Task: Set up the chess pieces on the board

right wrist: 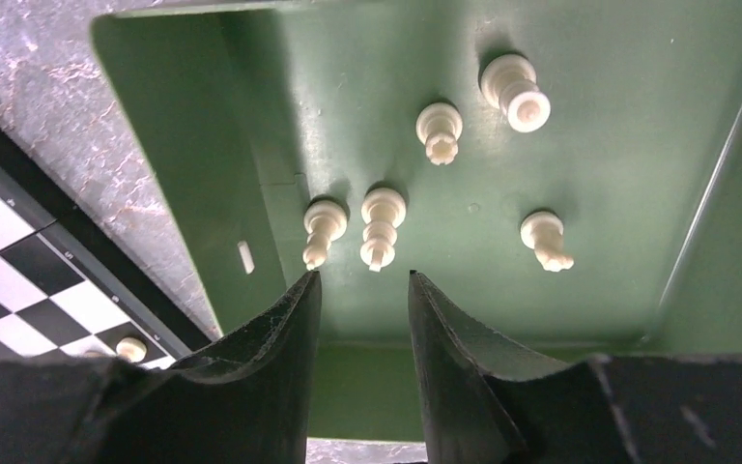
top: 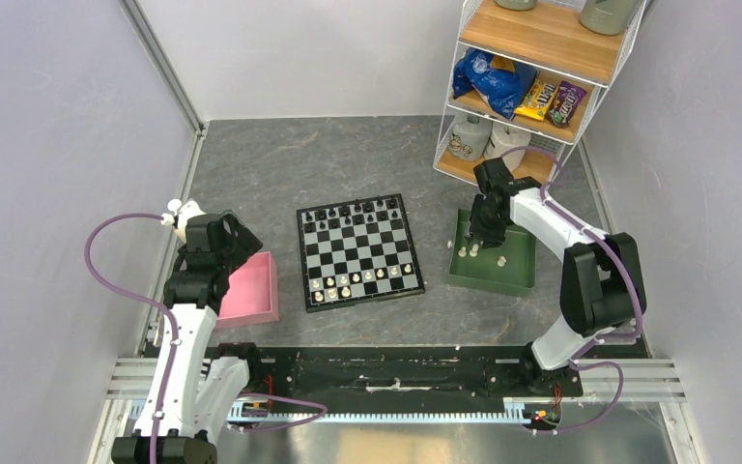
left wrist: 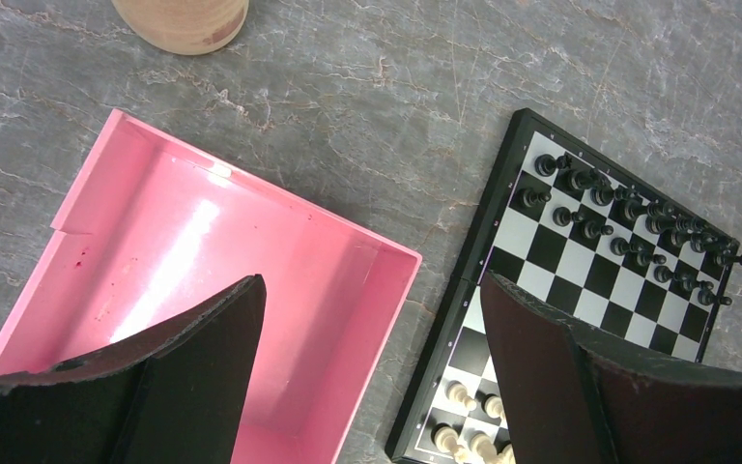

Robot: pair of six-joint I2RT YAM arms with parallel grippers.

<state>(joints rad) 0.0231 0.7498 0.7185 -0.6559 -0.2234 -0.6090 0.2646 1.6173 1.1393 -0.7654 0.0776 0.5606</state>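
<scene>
The chessboard [top: 359, 251] lies mid-table, with black pieces [top: 353, 213] along its far rows and cream pieces [top: 362, 280] along its near rows. It also shows in the left wrist view [left wrist: 580, 280]. Several cream pieces lie in the green tray [right wrist: 638, 174], among them one [right wrist: 381, 227] just ahead of my right gripper [right wrist: 363, 282], which hovers over the tray, open and empty. In the top view the right gripper [top: 484, 232] is over the tray's left part. My left gripper [left wrist: 372, 290] is open and empty above the pink tray [left wrist: 155, 251].
A wire shelf [top: 531, 77] with snack bags and jars stands at the back right, close behind the right arm. A tan round object [left wrist: 184, 19] sits beyond the pink tray. Grey walls enclose the table on three sides.
</scene>
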